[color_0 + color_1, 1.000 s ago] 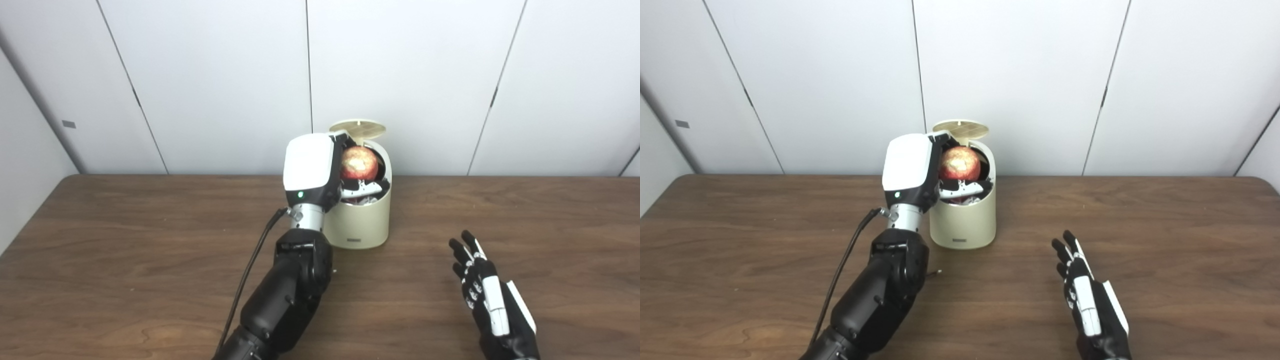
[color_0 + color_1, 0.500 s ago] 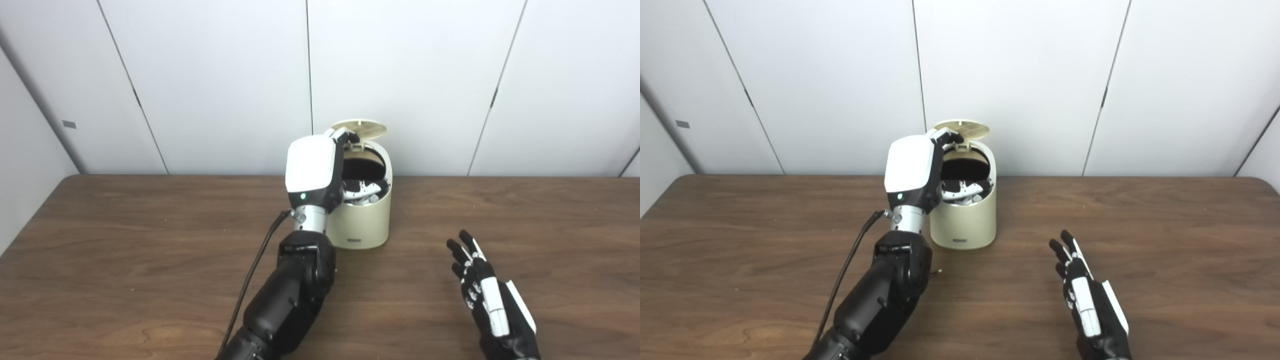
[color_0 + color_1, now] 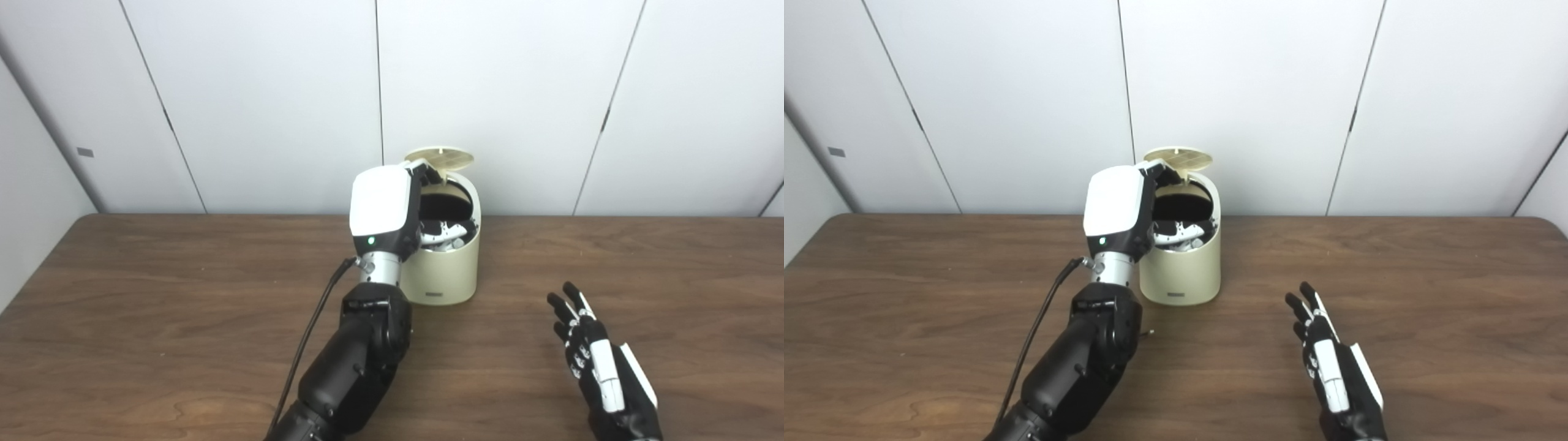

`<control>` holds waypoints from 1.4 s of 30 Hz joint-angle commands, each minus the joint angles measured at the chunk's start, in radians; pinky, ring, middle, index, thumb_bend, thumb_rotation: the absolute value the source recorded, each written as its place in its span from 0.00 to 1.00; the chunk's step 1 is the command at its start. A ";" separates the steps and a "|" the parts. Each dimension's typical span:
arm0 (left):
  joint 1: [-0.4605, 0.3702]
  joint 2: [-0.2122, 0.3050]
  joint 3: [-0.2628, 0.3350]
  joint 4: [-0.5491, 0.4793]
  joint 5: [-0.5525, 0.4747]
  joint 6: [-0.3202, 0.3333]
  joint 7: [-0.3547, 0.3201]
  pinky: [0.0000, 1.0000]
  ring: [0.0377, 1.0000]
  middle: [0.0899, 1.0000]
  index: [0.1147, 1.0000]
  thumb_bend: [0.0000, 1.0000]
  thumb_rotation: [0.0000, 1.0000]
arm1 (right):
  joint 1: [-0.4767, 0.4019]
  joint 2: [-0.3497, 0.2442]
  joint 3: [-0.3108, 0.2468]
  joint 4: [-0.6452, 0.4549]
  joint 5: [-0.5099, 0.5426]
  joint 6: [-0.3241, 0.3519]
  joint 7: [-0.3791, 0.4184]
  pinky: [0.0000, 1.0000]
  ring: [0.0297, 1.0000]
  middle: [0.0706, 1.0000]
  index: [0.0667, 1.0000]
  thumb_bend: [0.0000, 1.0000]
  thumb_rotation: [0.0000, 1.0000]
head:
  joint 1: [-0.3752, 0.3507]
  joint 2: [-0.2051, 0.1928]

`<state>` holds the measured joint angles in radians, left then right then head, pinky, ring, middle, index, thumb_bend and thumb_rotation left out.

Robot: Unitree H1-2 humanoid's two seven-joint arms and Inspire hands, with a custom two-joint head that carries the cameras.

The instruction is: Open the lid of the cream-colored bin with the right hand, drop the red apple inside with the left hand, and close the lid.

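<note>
Inside bin (image 3: 442,269), apple gone, left hand (image 3: 398,208) emptied

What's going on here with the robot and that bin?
The robot's left hand is at the open mouth of the bin, fingers apart and holding nothing. The lid stands flipped up at the back. No apple shows in the dark opening, so it cannot be seen whether it is inside. The right hand waits open above the table, apart from the bin. The lid is not yet closed.

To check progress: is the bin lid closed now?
No, the lid stands raised behind the open, dark mouth of the bin.
</note>
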<state>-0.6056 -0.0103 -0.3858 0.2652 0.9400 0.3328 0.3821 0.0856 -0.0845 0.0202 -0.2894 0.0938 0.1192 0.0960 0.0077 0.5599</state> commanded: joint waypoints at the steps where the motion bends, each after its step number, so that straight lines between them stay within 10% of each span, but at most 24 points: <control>1: -0.008 -0.003 0.017 -0.022 -0.035 -0.032 0.001 0.53 0.56 0.52 0.40 0.54 0.02 | -0.020 -0.001 -0.003 -0.039 0.009 -0.008 0.006 1.00 1.00 0.94 1.00 0.71 0.98 | 0.001 0.000; 21: 0.038 -0.005 0.128 -0.083 -0.236 -0.263 0.056 0.42 0.43 0.42 0.42 0.50 0.00 | -0.031 0.004 -0.003 -0.019 -0.003 -0.010 -0.001 1.00 1.00 0.93 0.98 0.70 0.98 | 0.005 -0.015; 42: 0.204 -0.064 0.339 -0.531 -0.511 -0.108 -0.148 0.37 0.40 0.43 0.44 0.51 0.00 | -0.031 -0.011 -0.014 -0.004 0.000 -0.017 0.009 1.00 1.00 0.94 0.98 0.69 0.99 | 0.008 -0.012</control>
<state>-0.3810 -0.0704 -0.0531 -0.2221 0.4456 0.2252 0.2406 0.0752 -0.0896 0.0104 -0.2741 0.0851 0.1282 0.0969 0.0153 0.5476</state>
